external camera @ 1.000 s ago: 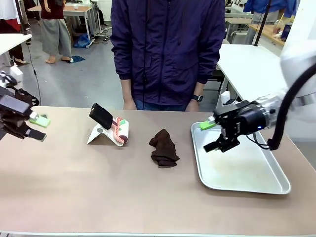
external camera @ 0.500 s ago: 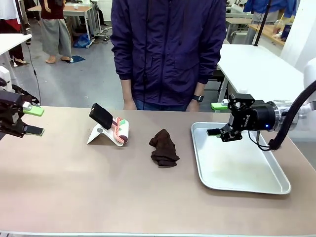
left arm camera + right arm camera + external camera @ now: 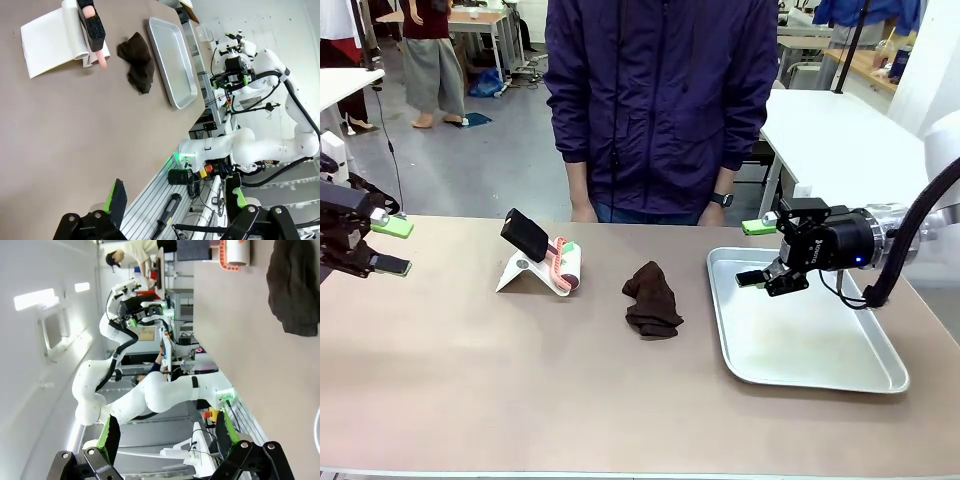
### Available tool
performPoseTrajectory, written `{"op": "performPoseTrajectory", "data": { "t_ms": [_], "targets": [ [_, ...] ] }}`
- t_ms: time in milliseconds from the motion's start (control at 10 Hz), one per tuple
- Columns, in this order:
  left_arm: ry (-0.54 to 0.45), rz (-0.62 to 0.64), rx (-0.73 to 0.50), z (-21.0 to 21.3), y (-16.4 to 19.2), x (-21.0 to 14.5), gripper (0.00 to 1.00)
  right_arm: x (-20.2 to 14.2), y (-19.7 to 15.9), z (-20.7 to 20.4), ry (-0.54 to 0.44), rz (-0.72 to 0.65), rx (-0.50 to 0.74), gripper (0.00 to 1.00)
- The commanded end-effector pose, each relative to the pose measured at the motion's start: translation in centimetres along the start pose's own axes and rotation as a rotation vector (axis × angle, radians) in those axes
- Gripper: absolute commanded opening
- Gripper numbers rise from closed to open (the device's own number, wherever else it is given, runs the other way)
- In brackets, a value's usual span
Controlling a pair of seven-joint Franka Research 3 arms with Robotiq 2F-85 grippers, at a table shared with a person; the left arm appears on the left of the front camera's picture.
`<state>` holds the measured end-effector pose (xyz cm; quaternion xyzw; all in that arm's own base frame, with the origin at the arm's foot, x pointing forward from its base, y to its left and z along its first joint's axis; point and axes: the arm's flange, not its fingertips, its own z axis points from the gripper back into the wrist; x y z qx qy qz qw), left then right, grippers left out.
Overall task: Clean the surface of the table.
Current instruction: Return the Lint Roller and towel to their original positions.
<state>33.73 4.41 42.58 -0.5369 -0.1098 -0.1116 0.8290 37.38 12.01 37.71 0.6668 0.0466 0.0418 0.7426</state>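
The beige-brown table [image 3: 520, 370] spans the front view. On it lie a crumpled dark brown cloth [image 3: 652, 300] at the middle and a lint roller [image 3: 565, 265] with its white paper partly unrolled. My left gripper [image 3: 386, 246] hovers open at the table's far left edge, holding nothing. My right gripper [image 3: 754, 254] is open and empty above the far left corner of a silver tray [image 3: 820, 350]. The left wrist view shows the cloth [image 3: 137, 62], the tray [image 3: 172, 60] and the roller [image 3: 92, 27] far ahead. The right wrist view has the cloth [image 3: 295, 287] at top right.
A person in a dark blue jacket [image 3: 660, 100] stands at the table's far side, hands down by the edge. The lint roller's black handle rests over its white paper. White-topped tables [image 3: 830, 140] stand behind at the right.
My right gripper has risen from a downward tilt over the tray to a level pose, pointing left. My left gripper has turned and lifted slightly. Both stay open.
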Motion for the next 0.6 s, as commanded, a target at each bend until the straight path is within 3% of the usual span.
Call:
{"op": "performPoseTrajectory", "data": {
  "t_ms": [0, 500],
  "targets": [
    [0.004, -0.021, 0.005, 0.25, 0.01, -0.19, 1.00, 0.17, 0.59, 0.41, 0.011, 0.000, 0.001, 1.00],
    [0.004, -0.021, 0.005, 0.25, 0.01, -0.19, 1.00, 0.17, 0.59, 0.41, 0.011, 0.000, 0.001, 1.00]
  ]
}}
